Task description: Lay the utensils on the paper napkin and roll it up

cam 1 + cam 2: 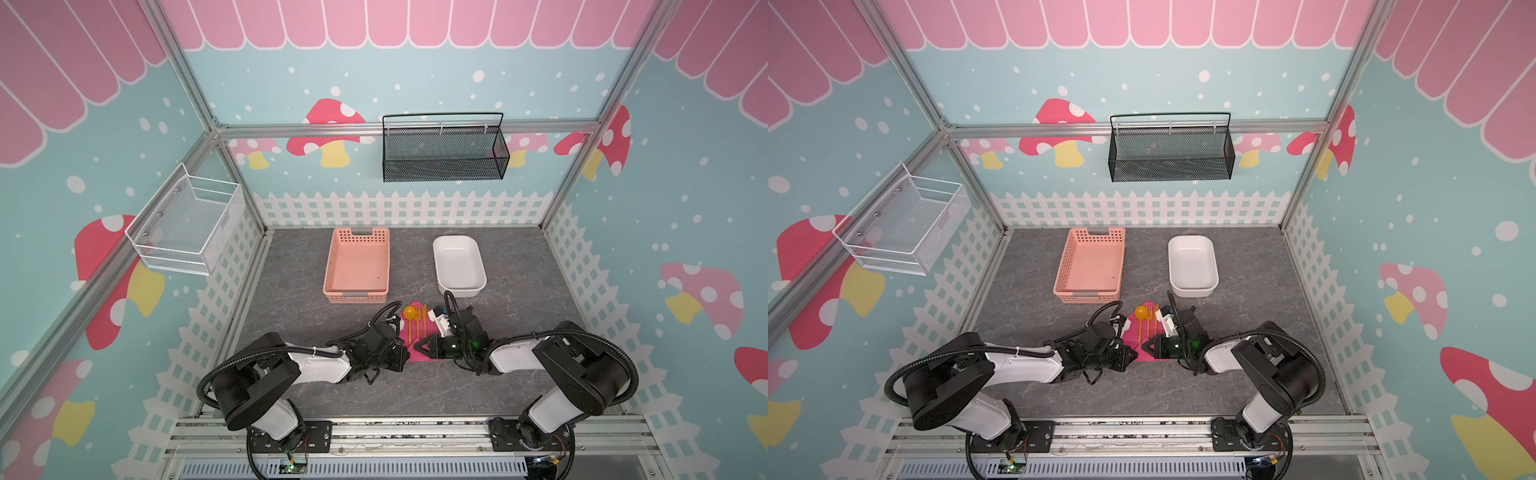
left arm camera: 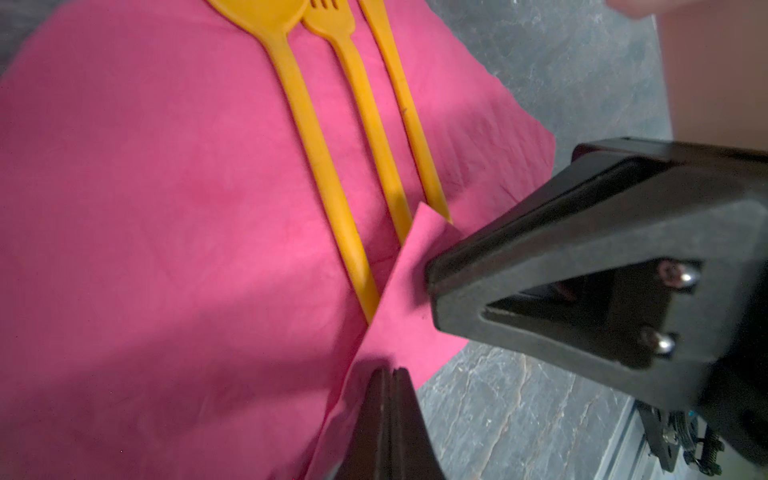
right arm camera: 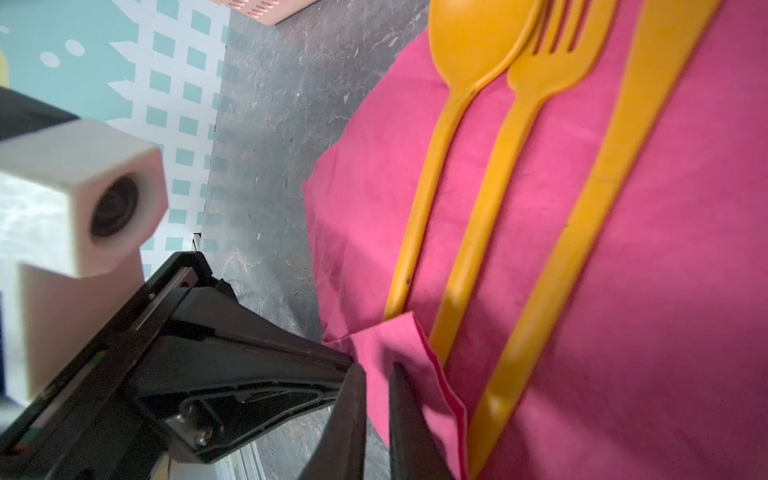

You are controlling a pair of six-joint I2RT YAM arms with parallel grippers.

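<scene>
The magenta paper napkin [image 1: 414,356] [image 2: 166,208] [image 3: 665,249] lies cornerwise on the grey table. On it, side by side, rest the orange utensils: spoon [image 1: 409,312] [image 2: 316,145], fork [image 1: 417,316] [image 2: 370,124] and a thin straight piece [image 1: 424,318] [image 2: 411,120]. The napkin's near corner is folded up over the handle ends. My right gripper [image 3: 379,368] [image 1: 417,345] is shut on that flap, with paper showing between its jaws. My left gripper [image 2: 392,370] [image 1: 405,348] pinches the flap's edge beside it, jaws pressed together.
A salmon perforated basket [image 1: 332,266] and a white tub [image 1: 437,257] stand just behind the napkin. A black mesh basket [image 1: 444,166] hangs on the back wall and a white wire basket [image 1: 187,232] on the left wall.
</scene>
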